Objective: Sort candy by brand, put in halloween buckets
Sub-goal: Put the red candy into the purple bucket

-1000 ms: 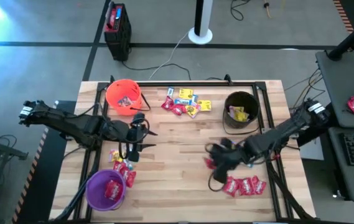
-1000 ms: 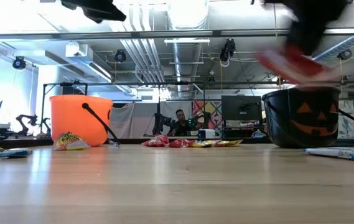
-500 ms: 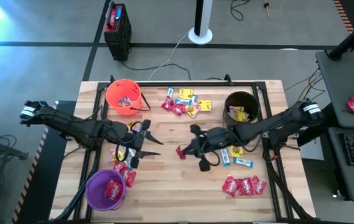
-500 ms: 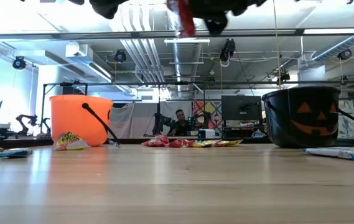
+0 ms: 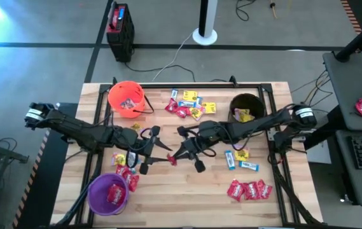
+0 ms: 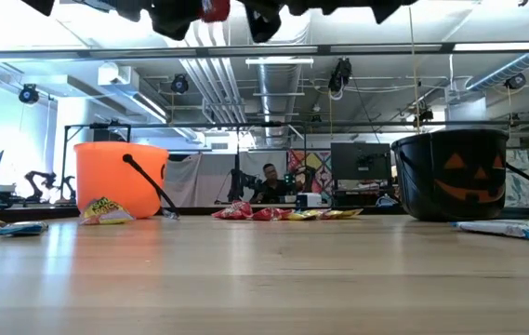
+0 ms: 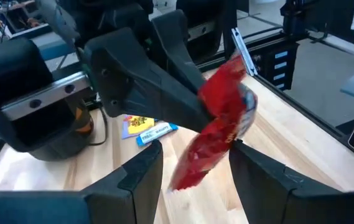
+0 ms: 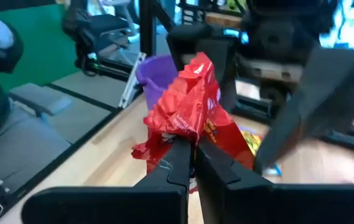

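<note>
Fingers, right gripper (image 8: 192,163): pressed fully together on the lower edge of one crinkled red candy packet (image 8: 186,121), which stands up from the pinch. In the high view this gripper (image 5: 175,157) sits at table centre, packet (image 5: 172,159) at its tip.

Fingers, left gripper (image 7: 192,163): spread apart, nothing between them that I can see touching either pad. In the high view it (image 5: 154,154) faces the right gripper head-on, tips just beside the packet.

Key relation: I judge this a hand-over. From the left gripper the packet (image 7: 217,127) lies at 3 o'clock on the table plan, dead ahead and partly inside the spread fingers. Its long axis runs tilted, roughly along the line from pinch to free end, so the free end points into the left gripper's gap. Left arm is the nearer free taker.

Holdings, table:
- Round translucent purple plastic pail (image 5: 108,194), 7 o'clock, red packets inside.
- Round orange plastic pail (image 5: 126,98), 10 o'clock.
- Round black plastic pail (image 5: 245,111), 2 o'clock, yellow packets inside.
- Mixed loose candies (image 5: 190,105), 12 o'clock.
- Red packets (image 5: 250,189), 5 o'clock.
- Blue-and-white packets (image 5: 241,162), 4 o'clock.
- Loose packets (image 5: 125,170) beside the purple pail.
</note>
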